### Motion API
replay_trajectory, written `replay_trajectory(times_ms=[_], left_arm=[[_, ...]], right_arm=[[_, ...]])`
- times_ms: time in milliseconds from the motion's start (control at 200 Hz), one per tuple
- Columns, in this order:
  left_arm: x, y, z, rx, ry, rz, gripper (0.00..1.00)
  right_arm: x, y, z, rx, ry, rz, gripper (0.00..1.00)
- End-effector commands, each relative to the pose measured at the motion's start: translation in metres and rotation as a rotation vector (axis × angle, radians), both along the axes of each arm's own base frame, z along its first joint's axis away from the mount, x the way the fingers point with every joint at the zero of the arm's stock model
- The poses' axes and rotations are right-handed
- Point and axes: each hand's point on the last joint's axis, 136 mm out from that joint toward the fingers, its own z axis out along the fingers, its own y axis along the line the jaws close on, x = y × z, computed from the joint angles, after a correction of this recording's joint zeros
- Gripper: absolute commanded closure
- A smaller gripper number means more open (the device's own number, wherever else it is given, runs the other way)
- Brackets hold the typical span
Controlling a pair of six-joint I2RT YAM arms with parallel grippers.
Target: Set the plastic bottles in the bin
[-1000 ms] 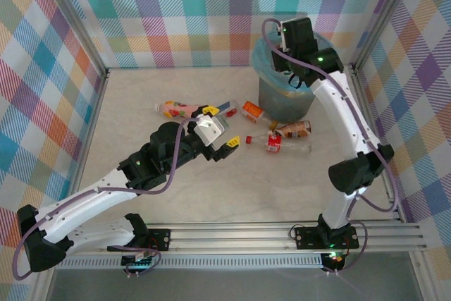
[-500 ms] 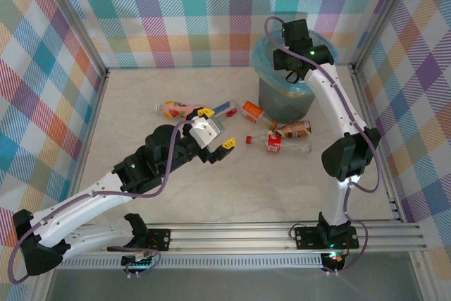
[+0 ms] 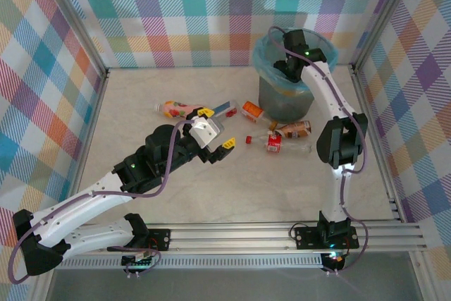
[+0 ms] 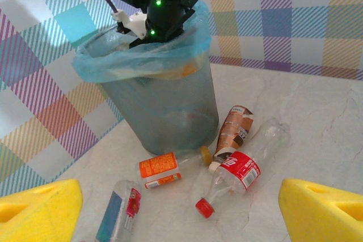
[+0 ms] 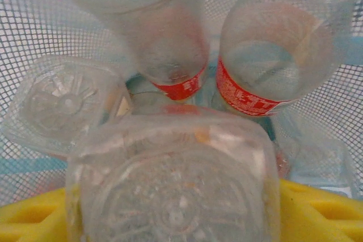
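The bin [image 3: 285, 102], a grey basket with a light-blue liner, stands at the back right; the left wrist view has it at the bin [image 4: 164, 106]. My right gripper [image 3: 292, 60] reaches down into it. A clear square-based plastic bottle [image 5: 173, 191] sits between that gripper's [image 5: 173, 222] yellow fingers [image 5: 323, 208], which lie against its sides. Below it, red-labelled bottles [image 5: 266, 72] lie in the bin. My left gripper [image 3: 218, 128] hovers open and empty over the table. Ahead of the left gripper [image 4: 181, 213] lie a red-capped bottle [image 4: 241, 171], a brown one [image 4: 234, 131], an orange-labelled one [image 4: 161, 171] and a blue-labelled one [image 4: 116, 216].
A pink-labelled bottle [image 3: 176, 109] lies left of the others on the marble-look table [image 3: 246, 188]. Checked walls and metal frame rails [image 3: 91, 40] close in the workspace. The loose bottles cluster at the foot of the bin.
The right gripper has dropped from above the bin's rim down into the bin with the clear bottle. The left arm shifted slightly and then stayed still.
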Motion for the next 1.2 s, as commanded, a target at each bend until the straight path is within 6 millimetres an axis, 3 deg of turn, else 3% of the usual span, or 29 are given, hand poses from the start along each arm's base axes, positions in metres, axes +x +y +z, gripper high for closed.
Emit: replay_trajectory(times_ms=[0, 245, 510, 950, 1195], left_arm=[[0.004, 0.003, -0.006, 0.008, 0.02, 0.022, 0.11], [0.005, 0.001, -0.003, 0.007, 0.022, 0.018, 0.11], [0.006, 0.001, -0.001, 0.005, 0.021, 0.024, 0.1], [0.009, 0.001, -0.012, 0.018, 0.034, 0.036, 0.1], [0.014, -0.014, -0.029, 0.068, 0.055, 0.0, 0.13]], right_arm=[[-0.001, -0.006, 0.008, 0.03, -0.011, -0.029, 0.25], [-0.004, -0.004, 0.034, 0.095, -0.052, -0.035, 0.14], [-0.026, 0.003, 0.077, 0.195, -0.11, -0.016, 0.06], [-0.073, 0.007, 0.149, 0.308, -0.274, 0.034, 0.08], [-0.105, 0.014, 0.181, 0.364, -0.347, 0.099, 0.14]])
